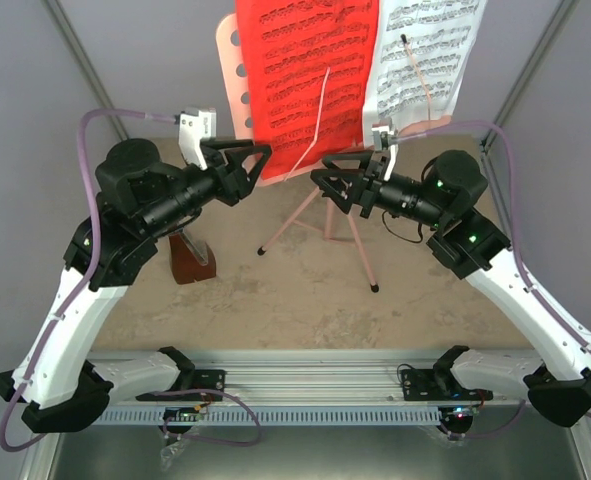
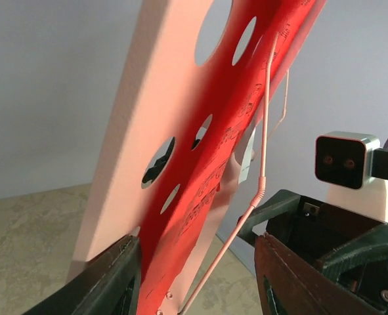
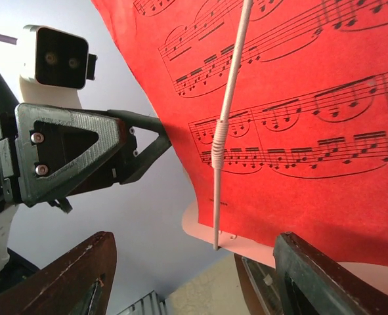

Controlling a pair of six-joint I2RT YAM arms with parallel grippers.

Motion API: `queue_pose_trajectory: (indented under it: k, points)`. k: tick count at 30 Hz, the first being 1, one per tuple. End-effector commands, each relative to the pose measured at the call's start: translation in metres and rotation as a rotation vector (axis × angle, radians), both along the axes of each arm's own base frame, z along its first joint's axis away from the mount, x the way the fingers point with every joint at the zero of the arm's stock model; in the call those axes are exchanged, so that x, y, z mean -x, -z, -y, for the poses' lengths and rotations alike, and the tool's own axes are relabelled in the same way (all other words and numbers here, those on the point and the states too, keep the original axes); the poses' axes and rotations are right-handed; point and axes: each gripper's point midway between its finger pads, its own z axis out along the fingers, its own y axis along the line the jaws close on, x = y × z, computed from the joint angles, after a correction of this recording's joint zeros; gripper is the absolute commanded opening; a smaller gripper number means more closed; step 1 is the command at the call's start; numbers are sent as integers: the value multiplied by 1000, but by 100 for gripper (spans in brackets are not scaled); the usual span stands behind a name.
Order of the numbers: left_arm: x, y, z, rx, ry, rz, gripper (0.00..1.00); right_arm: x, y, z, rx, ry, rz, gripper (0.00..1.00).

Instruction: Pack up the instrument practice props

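Tan table (image 1: pixel 305 300): one stand (image 1: pixel 227 100), red sheet (image 1: pixel 305 70), white sheet (image 1: pixel 425 50), one metronome (image 1: pixel 190 262); left tool (image 1: pixel 261 163), right tool (image 1: pixel 320 175) spread.

On the stand (image 1: pixel 225 55) the left sheet (image 1: pixel 305 70) adjoins the right sheet (image 1: pixel 425 50); the metronome (image 1: pixel 190 258) stands to its left.

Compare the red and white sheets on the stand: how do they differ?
The red sheet sits on the left-arm side of the stand, the white sheet on the right-arm side. The red sheet reaches lower in the top view than the white sheet. The open left claw straddles the red sheet's left edge; no claw holds the white sheet. Both show black notation.
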Motion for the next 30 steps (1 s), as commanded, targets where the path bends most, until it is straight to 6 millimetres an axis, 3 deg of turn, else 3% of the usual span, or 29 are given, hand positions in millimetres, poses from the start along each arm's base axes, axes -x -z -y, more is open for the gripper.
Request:
queue_pose_trajectory:
  k: [1, 16, 30]
  points:
    - [0, -11, -9, 0, -45, 33, 49, 9, -19, -2, -28, -19, 49, 67]
    - [-5, -11, -6, 4, -49, 47, 49, -4, -33, -4, -48, 39, 67, 67]
    - [-7, -12, 6, 3, -1, 62, 46, -25, -47, -13, -69, 84, 87, 57]
